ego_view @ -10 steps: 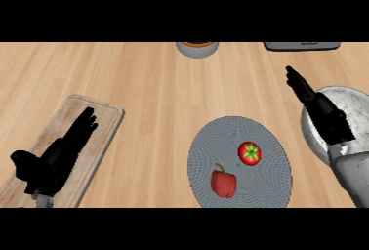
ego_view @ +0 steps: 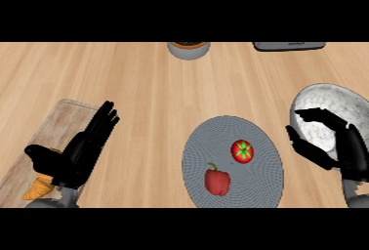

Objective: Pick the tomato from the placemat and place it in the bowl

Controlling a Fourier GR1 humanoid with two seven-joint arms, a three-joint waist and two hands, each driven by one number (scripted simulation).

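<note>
tomato [ego_view: 243, 151]: sitting on the placemat [ego_view: 216, 132], right of its middle, green stem facing up, nothing touching it.
placemat: round grey mat lying at about 5 o'clock on the counter [ego_view: 180, 93]; its lower edge is running to the bottom of the view.
pepper [ego_view: 217, 181]: red, lying on the same mat at 7 o'clock from the tomato, near it but apart.
bowl [ego_view: 328, 100]: white marble, sitting at 2 o'clock from the tomato, just beside the mat's right rim; right side running out of view.
right hand [ego_view: 328, 141]: hovering over the bowl's near rim at 3 o'clock from the tomato, fingers partly curled with the thumb spread, gripping nothing.
left hand [ego_view: 83, 149]: resting at 9 o'clock, fingers straight, over the cutting board [ego_view: 57, 122]; holding nothing.
croissant [ego_view: 39, 188]: orange tip showing at the board's bottom corner, partly hidden under the left hand.
far edge: a small pot [ego_view: 190, 50] at 12 o'clock, a dark tray [ego_view: 288, 46] at 1 o'clock, both cut by the top.
progress: looking like nothing is done; tomato not picked up, bowl looking empty. Grasp, lift and drop all remaining.
room: bare wood lying between the hand and the tomato; pepper is crowding the low side, so coming in from the right looks easiest. Trip to the bowl is short.
</note>
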